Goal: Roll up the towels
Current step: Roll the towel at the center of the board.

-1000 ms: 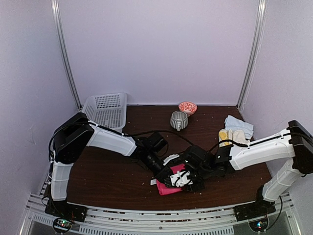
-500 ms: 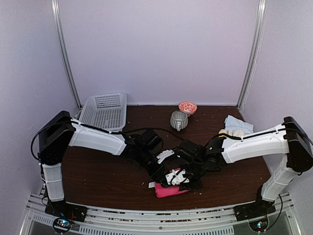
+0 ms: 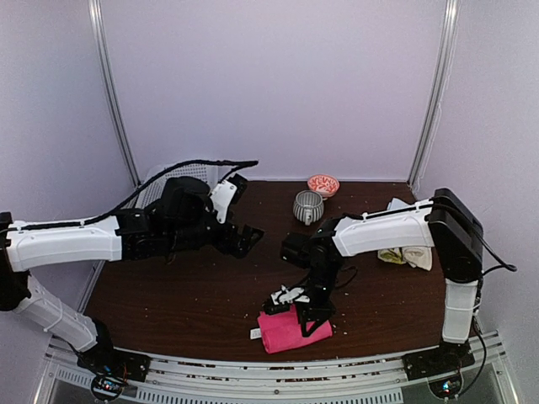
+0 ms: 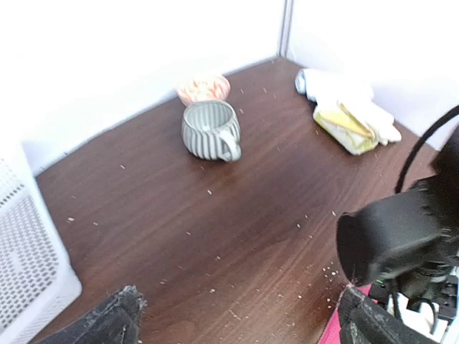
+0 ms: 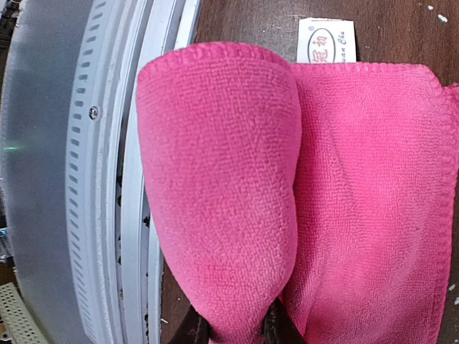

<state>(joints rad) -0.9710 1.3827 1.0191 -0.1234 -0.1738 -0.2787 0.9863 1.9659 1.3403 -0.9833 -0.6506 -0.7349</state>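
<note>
The roll is half made. The right gripper [image 5: 235,331] pinches the turned-over fold of the pink towel [image 5: 358,201], which lies at the table's [image 3: 185,286] near edge. The left gripper [image 3: 244,238] hangs spread wide, well apart. Next, I'd say, that fold needs carrying across the flat half.

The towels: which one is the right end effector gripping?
The pink towel, pinched by the right end effector at the near edge. The yellow towel and white towel lie far right, untouched.

The left arm [image 3: 76,240] stretches out sideways, and the left fingers [image 4: 107,326] are wide apart. The right arm [image 3: 379,231] bends down, and the right fingers [image 5: 276,331] pinch the towel [image 5: 222,179].
</note>
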